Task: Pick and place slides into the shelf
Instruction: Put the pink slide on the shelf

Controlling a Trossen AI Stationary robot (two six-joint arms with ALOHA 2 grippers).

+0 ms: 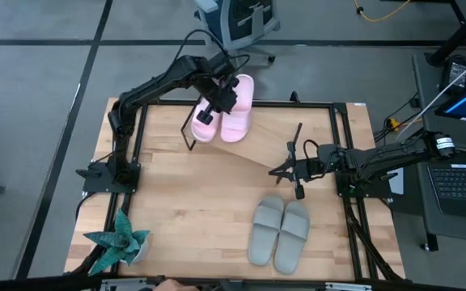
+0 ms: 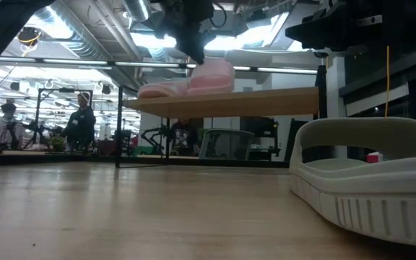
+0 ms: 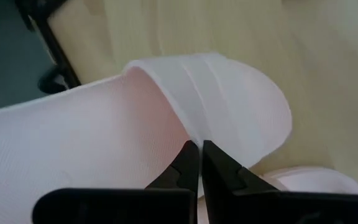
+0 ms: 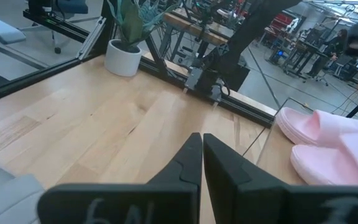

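Note:
Two pale pink slides (image 1: 237,113) (image 1: 204,129) lie side by side, soles down, on the left end of the slanted wooden shelf (image 1: 298,141) at the table's far side. My left gripper (image 3: 199,146) is shut and points down at the edge of one pink slide's wide strap (image 3: 229,99). Two grey-green slides (image 1: 280,233) lie flat on the tabletop near the front right. My right gripper (image 1: 284,170) is shut and level, in the air near the shelf's right end, holding nothing. My left gripper's shut fingertips (image 3: 190,155) come from above, slanting down, right at the strap's edge (image 3: 185,134) of a pink slide. I cannot tell whether they touch it. The slide lies on the shelf board.
A potted plant (image 1: 120,242) stands at the table's front left corner. A black frame (image 1: 342,145) runs around the tabletop. The shelf's right half and the tabletop's middle (image 1: 192,194) are bare wood. People and benches show in the room beyond.

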